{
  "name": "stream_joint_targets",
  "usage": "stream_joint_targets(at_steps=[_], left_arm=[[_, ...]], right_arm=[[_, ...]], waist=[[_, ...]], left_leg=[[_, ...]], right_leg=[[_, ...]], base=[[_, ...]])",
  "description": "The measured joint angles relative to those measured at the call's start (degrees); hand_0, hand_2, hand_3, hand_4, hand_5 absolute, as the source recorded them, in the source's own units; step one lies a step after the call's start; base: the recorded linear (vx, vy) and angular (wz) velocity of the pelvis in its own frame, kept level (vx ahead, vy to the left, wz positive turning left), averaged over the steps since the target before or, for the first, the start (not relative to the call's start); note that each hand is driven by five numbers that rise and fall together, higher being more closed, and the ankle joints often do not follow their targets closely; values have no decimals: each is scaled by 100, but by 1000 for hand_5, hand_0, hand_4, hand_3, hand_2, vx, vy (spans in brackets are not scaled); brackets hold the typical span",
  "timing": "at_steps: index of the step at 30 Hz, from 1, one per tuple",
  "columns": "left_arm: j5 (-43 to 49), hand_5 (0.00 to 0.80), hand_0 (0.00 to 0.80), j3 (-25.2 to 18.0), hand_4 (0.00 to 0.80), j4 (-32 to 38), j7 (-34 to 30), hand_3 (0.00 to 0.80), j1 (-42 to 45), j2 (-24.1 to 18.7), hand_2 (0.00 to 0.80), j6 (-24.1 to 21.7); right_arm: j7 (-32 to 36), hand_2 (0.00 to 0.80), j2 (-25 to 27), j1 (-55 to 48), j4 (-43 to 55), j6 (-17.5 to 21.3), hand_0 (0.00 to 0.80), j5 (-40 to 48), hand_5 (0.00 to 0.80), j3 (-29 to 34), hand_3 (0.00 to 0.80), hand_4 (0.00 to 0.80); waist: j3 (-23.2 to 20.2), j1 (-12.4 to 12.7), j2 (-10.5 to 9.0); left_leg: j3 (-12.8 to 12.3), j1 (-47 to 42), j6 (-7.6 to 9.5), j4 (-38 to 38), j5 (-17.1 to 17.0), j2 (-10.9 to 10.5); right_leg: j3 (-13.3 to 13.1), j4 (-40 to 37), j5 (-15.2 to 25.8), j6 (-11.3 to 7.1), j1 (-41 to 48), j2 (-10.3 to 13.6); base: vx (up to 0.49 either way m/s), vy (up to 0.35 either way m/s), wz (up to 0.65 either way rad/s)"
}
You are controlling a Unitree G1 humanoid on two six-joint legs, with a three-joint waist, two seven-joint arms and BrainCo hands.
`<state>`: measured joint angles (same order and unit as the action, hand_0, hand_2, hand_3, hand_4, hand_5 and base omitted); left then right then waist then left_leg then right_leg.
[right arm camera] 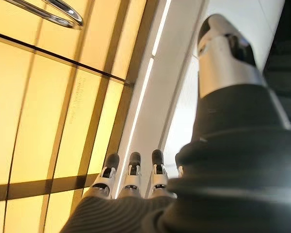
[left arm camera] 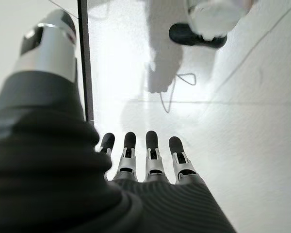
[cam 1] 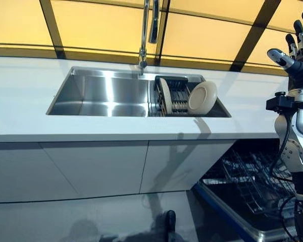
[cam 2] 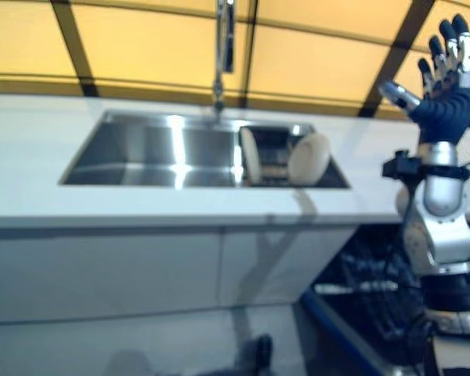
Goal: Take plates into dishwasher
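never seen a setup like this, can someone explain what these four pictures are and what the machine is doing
It is a humanoid robot with two arms and fingered hands. Two pictures come from cameras on its head, looking down at a white counter with a steel sink under a tap. A dark rack in the sink's right end holds cream plates. Lower right, the dishwasher stands open with its wire basket out.

The other two pictures come from cameras on the wrists. The right hand is raised beside the counter, fingers straight, holding nothing. The left hand points at the floor, also open and empty.
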<state>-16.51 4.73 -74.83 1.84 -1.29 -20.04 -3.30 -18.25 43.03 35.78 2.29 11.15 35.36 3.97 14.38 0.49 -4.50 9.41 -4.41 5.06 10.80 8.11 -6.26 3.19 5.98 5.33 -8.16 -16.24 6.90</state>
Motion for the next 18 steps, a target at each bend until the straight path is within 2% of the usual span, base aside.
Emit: stream_joint_targets(at_steps=[1, 2, 3, 4, 5, 8, 10, 11, 14, 18], left_arm=[[0, 0, 0, -5, 0, -6, 2, 0, 32, -8, 0, -3], [0, 0, 0, 24, 0, -24, 0, 0, 3, -63, 0, -26], [2, 0, 0, 52, 0, -102, -20, 0, -32, -150, 0, -60], [2, 0, 0, 48, 0, -132, -25, 0, -50, -174, 0, -75], [3, 0, 0, 37, 0, -105, -45, 0, -46, -103, 0, -103], [5, 0, 0, 25, 0, -57, -86, 0, 16, 30, 0, -115], [13, 0, 0, -20, 0, -39, -110, 0, -17, 115, 0, -156], [14, 0, 0, -22, 0, -16, -138, 0, -46, 147, 0, -210], [15, 0, 0, -22, 0, 3, -186, 0, -111, 177, 0, -322], [15, 0, 0, -25, 0, 30, -186, 0, -101, 171, 0, -348]], right_arm=[[-34, 0, 52, -16, 53, -21, 0, -41, 0, -2, 0, 0], [-80, 0, 142, 16, 85, -21, 0, -53, 0, 10, 0, 0], [-96, 0, 205, 22, 49, -21, 0, -67, 0, 10, 0, 0], [-92, 0, 208, 27, 11, -31, 0, -77, 0, 1, 0, 0], [-80, 0, 222, 81, -32, -35, 0, -94, 0, 2, 0, 0], [-33, 0, 234, 107, -63, -87, 0, -93, 0, -26, 0, 0], [-36, 0, 286, 121, -69, -191, 0, -93, 0, -17, 0, 0], [-37, 0, 310, 137, -70, -209, 0, -93, 0, -15, 0, 0], [-34, 0, 309, 262, -67, -290, 0, -93, 0, -29, 0, 0], [40, 0, 310, 363, -55, -534, 0, -89, 0, -29, 0, 0]], waist=[[-90, -119, -14], [-178, -135, -71], [-286, -104, -249], [-343, -84, -335], [-334, -66, -156], [-353, -38, 62], [-362, -142, 100], [-367, -140, 112], [-389, -127, 161], [-408, -119, 202]], left_leg=[[43, -19, -72, -2, 105, 76], [78, -26, -224, -16, 133, 134], [110, -29, -381, -25, 218, 91], [161, -63, -452, -33, 278, 87], [195, -124, -594, -14, 383, 279], [167, -294, -652, -241, 380, 697], [167, -323, -843, -269, 291, 856], [164, -338, -876, -271, 264, 883], [173, -335, -907, -227, 244, 1004], [179, -277, -940, -197, 226, 1062]], right_leg=[[-138, 197, -8, 11, 17, -4], [-166, 316, -27, 4, 49, 17], [-196, 256, -33, 43, 246, 64], [-228, 129, 184, 341, 402, 61], [-83, 10, 307, 636, 543, -134], [43, -35, 205, 911, 641, -521], [187, -80, 78, 982, 739, -610], [210, -109, 67, 1007, 779, -643], [294, -104, -11, 1115, 825, -744], [380, -10, -58, 1177, 801, -746]], base=[[289, -291, 77], [306, -281, 91], [279, -258, 69], [178, -161, 51], [179, -147, 28], [244, -220, -1], [179, -198, 18], [142, -158, 18], [129, -146, 10], [90, -116, 13]])
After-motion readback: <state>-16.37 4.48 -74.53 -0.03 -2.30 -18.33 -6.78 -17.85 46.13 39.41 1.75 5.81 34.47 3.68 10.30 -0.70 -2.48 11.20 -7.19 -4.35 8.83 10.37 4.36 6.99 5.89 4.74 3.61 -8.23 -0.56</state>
